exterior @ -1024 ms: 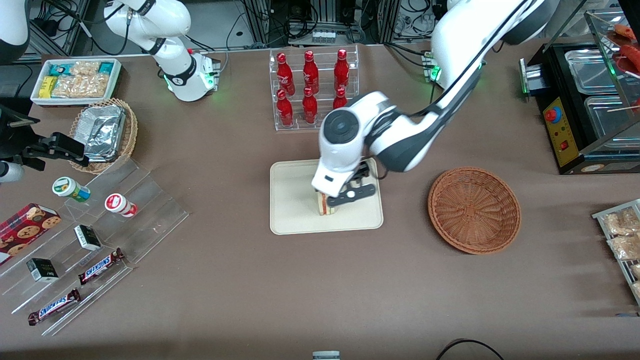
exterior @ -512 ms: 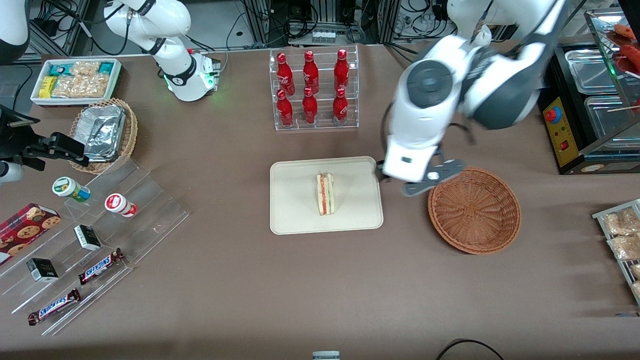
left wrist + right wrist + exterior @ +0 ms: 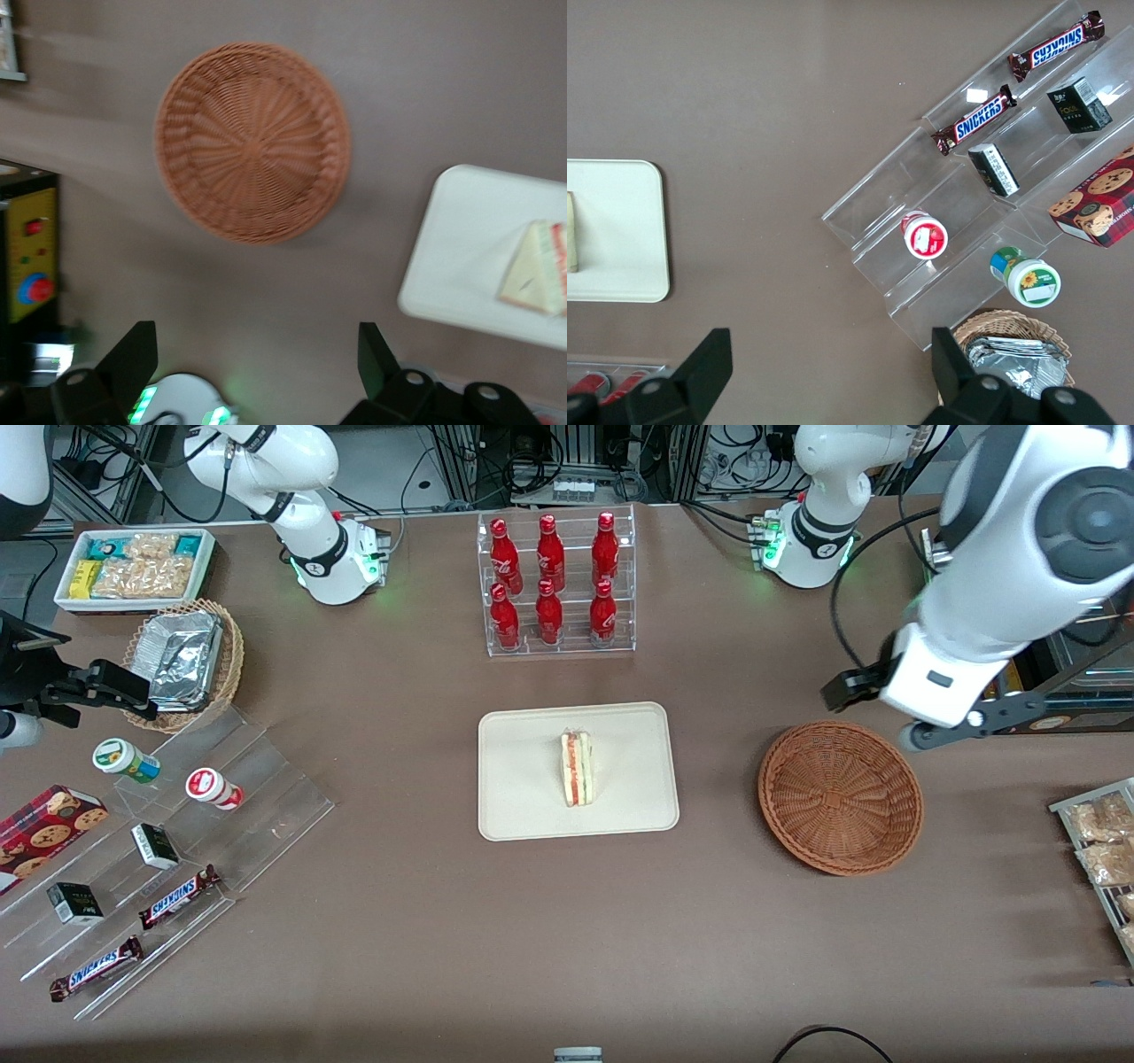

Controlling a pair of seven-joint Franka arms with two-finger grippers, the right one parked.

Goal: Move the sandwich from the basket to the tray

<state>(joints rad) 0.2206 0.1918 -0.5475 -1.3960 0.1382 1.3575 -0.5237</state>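
Note:
The sandwich [image 3: 577, 769] [image 3: 536, 279], a pale wedge with a red-orange filling line, lies on the cream tray [image 3: 523, 802] [image 3: 456, 257] at mid-table. The reddish-brown wicker basket [image 3: 840, 797] [image 3: 252, 142] sits bare inside, beside the tray toward the working arm's end. My gripper [image 3: 877, 713] [image 3: 252, 363] hangs high above the table by the basket's rim farther from the front camera. It is open, its fingers wide apart with nothing between them.
A clear rack of red bottles [image 3: 554, 584] stands farther from the camera than the tray. A black appliance with a red button [image 3: 997, 660] [image 3: 31, 257] is close to my gripper. Packaged snacks [image 3: 1103, 841] lie at the working arm's end; a stepped acrylic shelf [image 3: 168, 841] and foil-lined basket [image 3: 182, 660] lie toward the parked arm's.
My gripper let go of the sandwich on the tray, rose, and swung across the basket toward the working arm's end. The sandwich stays put on the tray.

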